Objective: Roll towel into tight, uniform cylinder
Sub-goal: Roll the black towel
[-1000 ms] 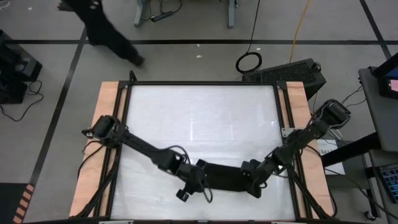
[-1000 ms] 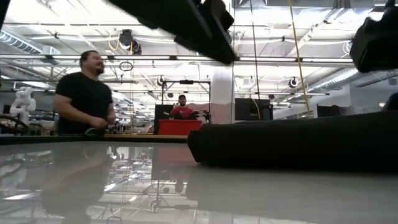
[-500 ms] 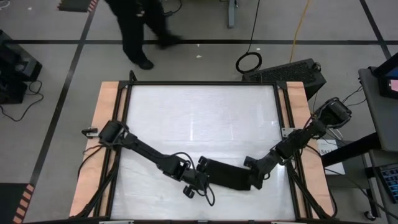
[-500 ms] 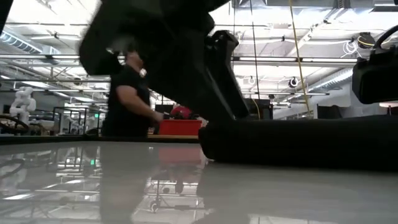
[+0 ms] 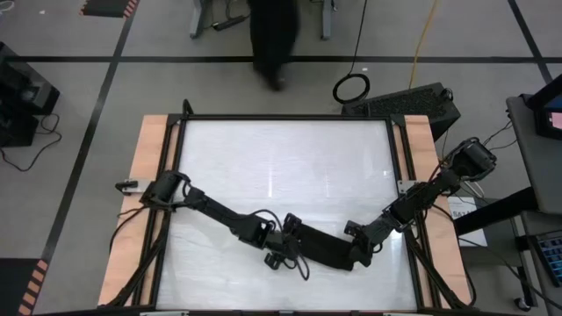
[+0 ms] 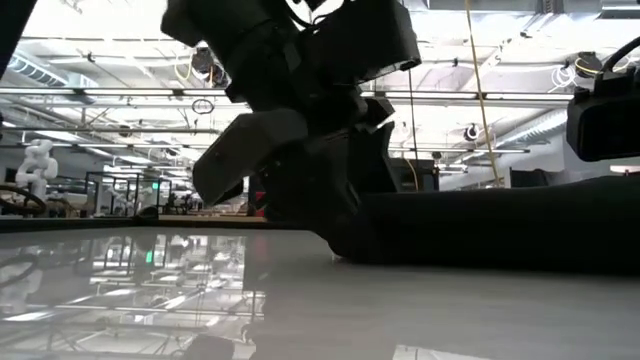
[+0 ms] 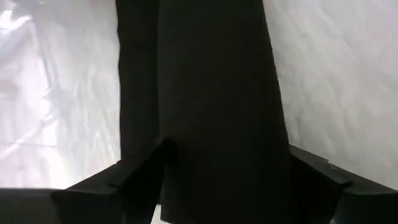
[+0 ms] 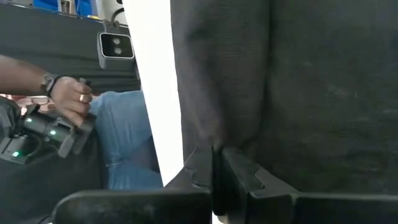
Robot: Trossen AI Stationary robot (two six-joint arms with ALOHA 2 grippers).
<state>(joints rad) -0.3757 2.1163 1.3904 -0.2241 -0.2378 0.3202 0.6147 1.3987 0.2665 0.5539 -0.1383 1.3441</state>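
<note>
The towel is a black roll lying along the table's near part, lengthwise from left to right. It also shows in the low view. My left gripper is at the roll's left end, with the roll between its fingers. My right gripper is at the roll's right end, its fingers close together on the cloth. No white tag shows. My left gripper has the roll's left end between its two fingers, one on each long side. The fingers slant down from the left and lie along the roll, which rests on the table. My right gripper pinches a fold of cloth at the roll's right end between its two fingers. It comes from the table's right side. How many layers it has cannot be told. The roll rests on the table.
The white table top lies bare on the far side of the roll, inside a black frame with wooden side strips. A person walks beyond the far edge. Another person's hand with a device shows off the table.
My left gripper has gone toward the far right, from beside the roll's left end onto it, and has tipped down over it. The roll has shifted a little toward the right. The person behind the table has walked from left to right.
</note>
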